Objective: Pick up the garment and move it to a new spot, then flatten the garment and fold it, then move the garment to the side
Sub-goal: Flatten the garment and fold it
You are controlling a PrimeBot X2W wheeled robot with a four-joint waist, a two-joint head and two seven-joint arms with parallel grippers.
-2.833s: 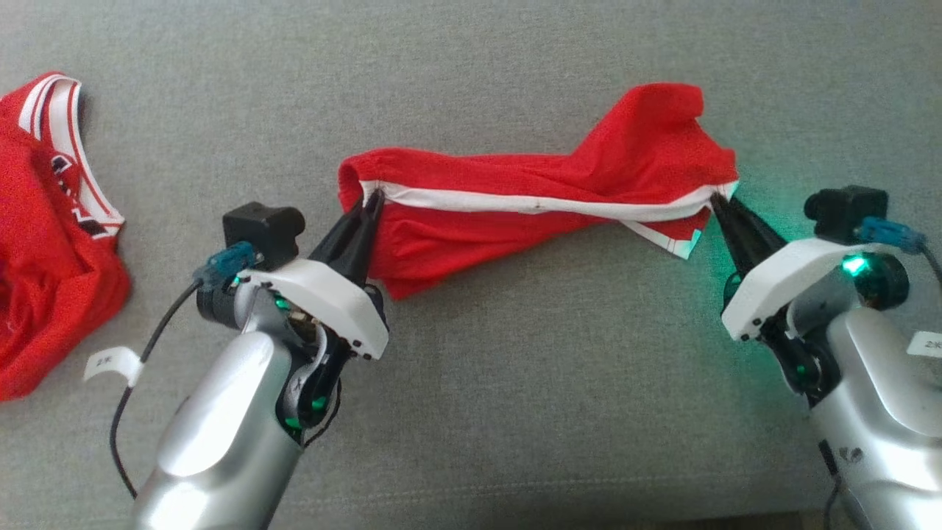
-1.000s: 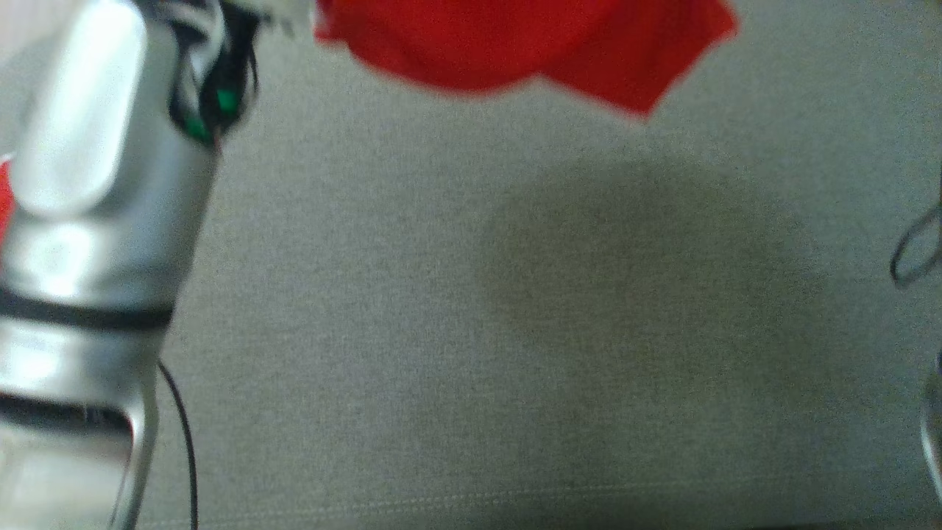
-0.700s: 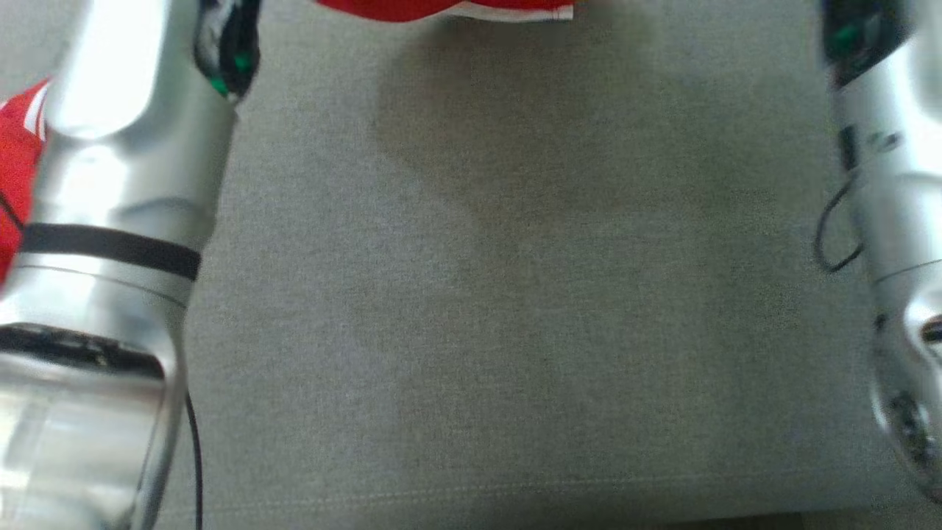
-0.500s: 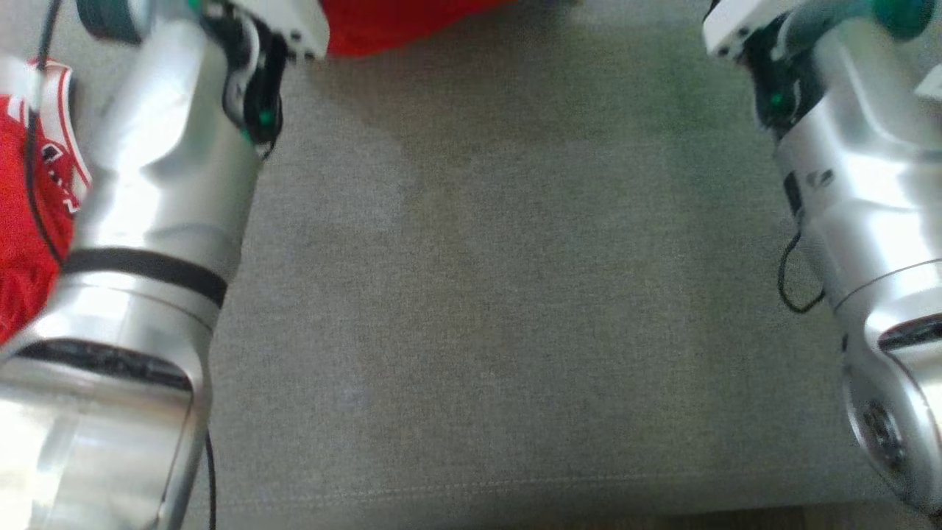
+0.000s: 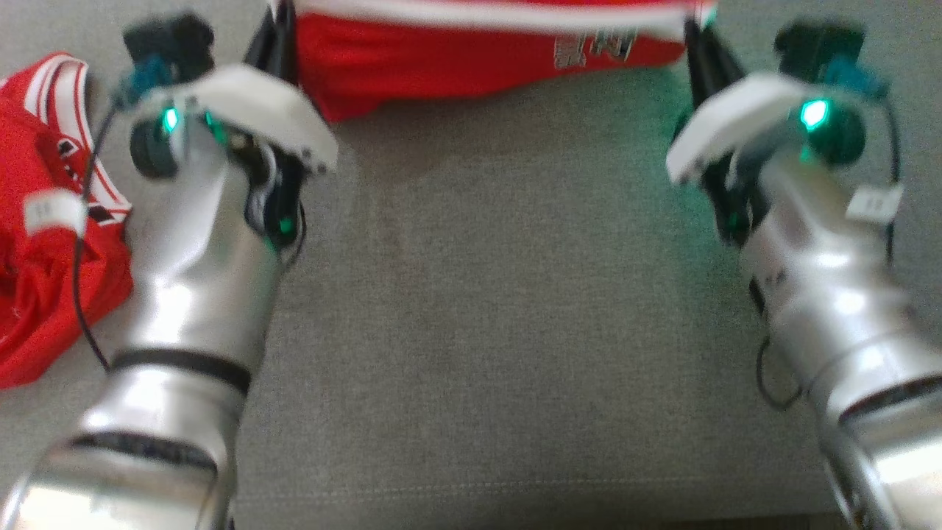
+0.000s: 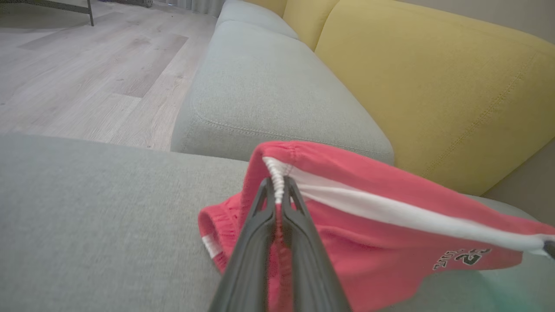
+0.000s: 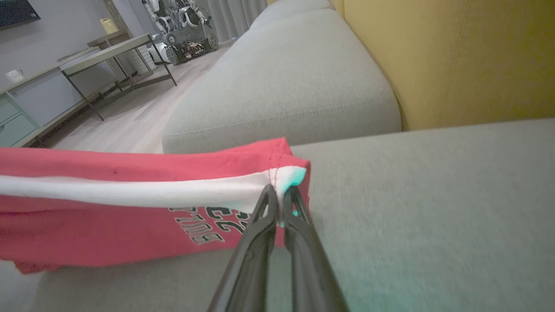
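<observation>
The red shorts, judged limp, were pinched at opposite seam ends in the left gripper and right gripper.

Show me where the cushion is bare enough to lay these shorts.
The grey cushion is bare between the left arm and right arm, this side of the stretched shorts. Crowded at far left, where the red jersey lies.
</observation>
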